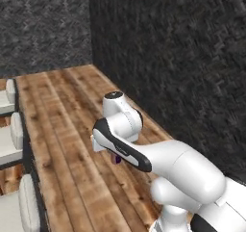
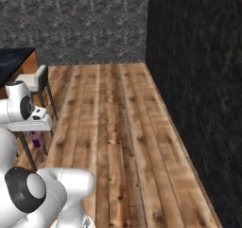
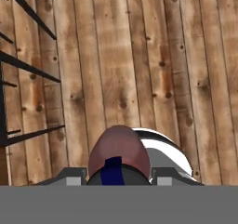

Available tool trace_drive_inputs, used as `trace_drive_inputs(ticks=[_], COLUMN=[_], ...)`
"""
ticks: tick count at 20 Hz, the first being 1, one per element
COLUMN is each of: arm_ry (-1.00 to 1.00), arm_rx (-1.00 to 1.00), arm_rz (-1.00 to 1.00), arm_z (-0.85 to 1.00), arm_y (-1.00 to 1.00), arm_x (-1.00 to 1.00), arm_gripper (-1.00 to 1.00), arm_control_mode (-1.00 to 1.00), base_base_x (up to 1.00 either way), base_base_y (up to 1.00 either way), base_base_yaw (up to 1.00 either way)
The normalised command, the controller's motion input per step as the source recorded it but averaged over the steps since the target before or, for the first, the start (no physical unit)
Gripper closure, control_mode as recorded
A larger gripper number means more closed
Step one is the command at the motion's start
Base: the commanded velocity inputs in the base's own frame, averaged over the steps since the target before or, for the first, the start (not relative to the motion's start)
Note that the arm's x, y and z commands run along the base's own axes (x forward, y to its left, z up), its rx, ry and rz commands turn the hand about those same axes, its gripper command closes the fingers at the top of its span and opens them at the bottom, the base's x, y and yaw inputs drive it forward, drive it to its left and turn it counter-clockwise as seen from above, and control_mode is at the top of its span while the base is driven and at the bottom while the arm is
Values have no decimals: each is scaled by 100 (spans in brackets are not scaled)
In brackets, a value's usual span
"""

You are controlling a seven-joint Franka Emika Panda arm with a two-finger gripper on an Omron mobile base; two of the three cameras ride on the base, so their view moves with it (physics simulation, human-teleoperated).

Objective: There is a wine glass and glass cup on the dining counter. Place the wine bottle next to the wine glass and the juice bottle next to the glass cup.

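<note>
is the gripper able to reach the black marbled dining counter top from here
Probably not: the gripper, shut on the small red-pink juice bottle, hangs over wooden floor, and the counter lies far off beyond a white stool.

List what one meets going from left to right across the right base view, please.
dining counter → stool → wooden floor → dark wall

A plank floor [image 2: 123, 142] runs to dark walls [image 2: 194, 80]. At the left edge, the counter's [image 2: 12, 61] black corner shows, a white stool [image 2: 35, 80] beside it, behind the arm [image 2: 21, 111].
</note>
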Motion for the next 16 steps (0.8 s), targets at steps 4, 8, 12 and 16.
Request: trace_drive_inputs(ticks=[4,8,12,16], arm_ry=[0,0,0,0], arm_rx=[0,0,0,0], arm_rz=[0,0,0,0], arm_z=[0,0,0,0], arm_y=[0,0,0,0], arm_x=[0,0,0,0], arm_gripper=[100,100,100,100], arm_control_mode=[100,100,100,100], base_base_x=[88,90,91,89], base_base_y=[-21,-21,-19,-10], base_base_yaw=[2,2,3,12])
